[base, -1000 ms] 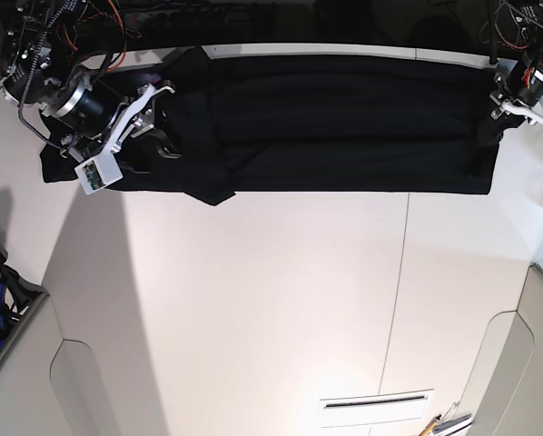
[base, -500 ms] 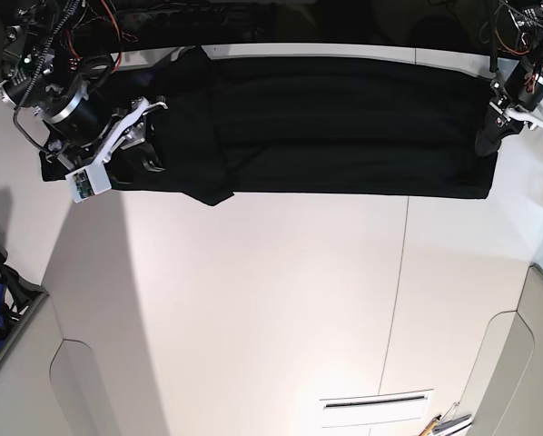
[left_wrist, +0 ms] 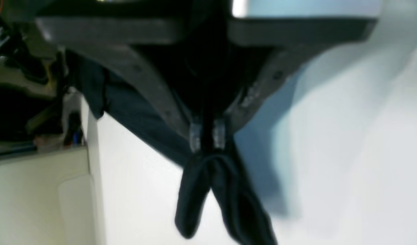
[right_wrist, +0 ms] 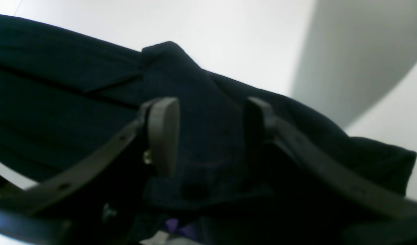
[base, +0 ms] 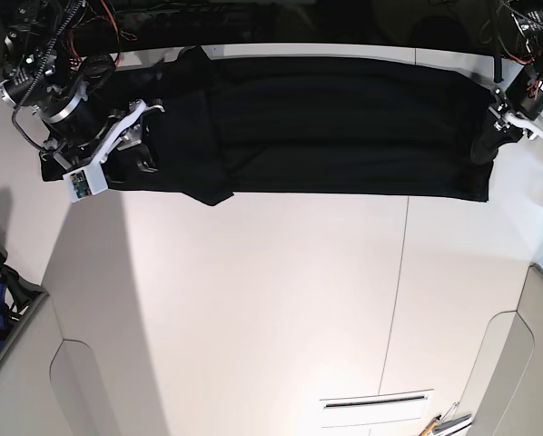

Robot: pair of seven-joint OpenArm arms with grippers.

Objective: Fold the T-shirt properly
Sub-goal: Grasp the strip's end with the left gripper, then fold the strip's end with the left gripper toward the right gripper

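T-shirt (base: 344, 127) spread flat | left gripper (left_wrist: 207, 137) pinching its edge | right gripper (right_wrist: 208, 136) spread above it

Broad white matte tabletop (base: 271, 309) with a thin dark seam line (base: 397, 282) running front to back, rounded pale grey panels (base: 90, 391) at both lower corners, slotted white vent plate (base: 376, 407) near the front edge, dark unlit band (base: 281, 20) behind the table.

There was one large black cloth T-shirt (base: 335, 123) on one white table (base: 271, 309). Two robot grippers were there, a left gripper (base: 486, 145) and a right gripper (base: 144, 150).
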